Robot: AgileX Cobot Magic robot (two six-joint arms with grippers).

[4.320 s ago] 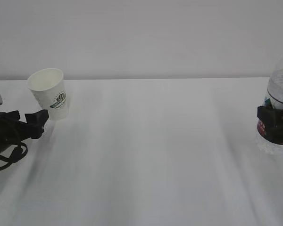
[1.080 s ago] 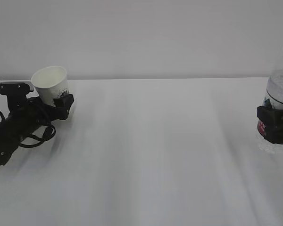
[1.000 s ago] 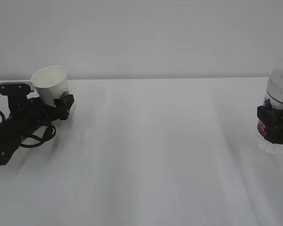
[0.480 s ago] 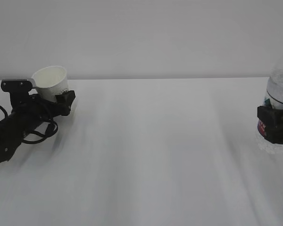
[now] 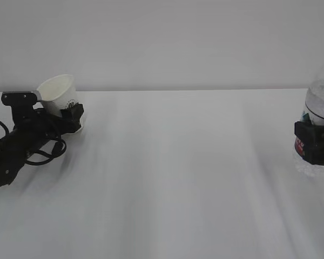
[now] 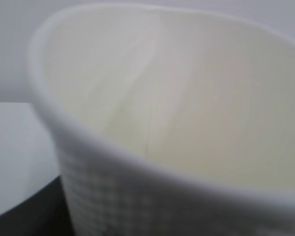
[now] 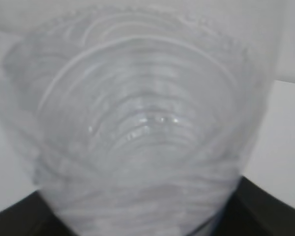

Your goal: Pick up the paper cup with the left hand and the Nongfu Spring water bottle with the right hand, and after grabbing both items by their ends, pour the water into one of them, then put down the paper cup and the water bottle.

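Soft, even light, faint shadows; both wrist views are blurred, the exterior view slightly hazy.

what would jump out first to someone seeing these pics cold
Probably the white paper cup at far left, tilted, with the black left gripper around its lower part. Next, the clear water bottle at the right edge, the right gripper around its label. The white table between them is plain.

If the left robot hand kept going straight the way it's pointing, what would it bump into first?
The paper cup. The left hand points right at it, jaws already either side of its lower part, so there's hardly any way to go.
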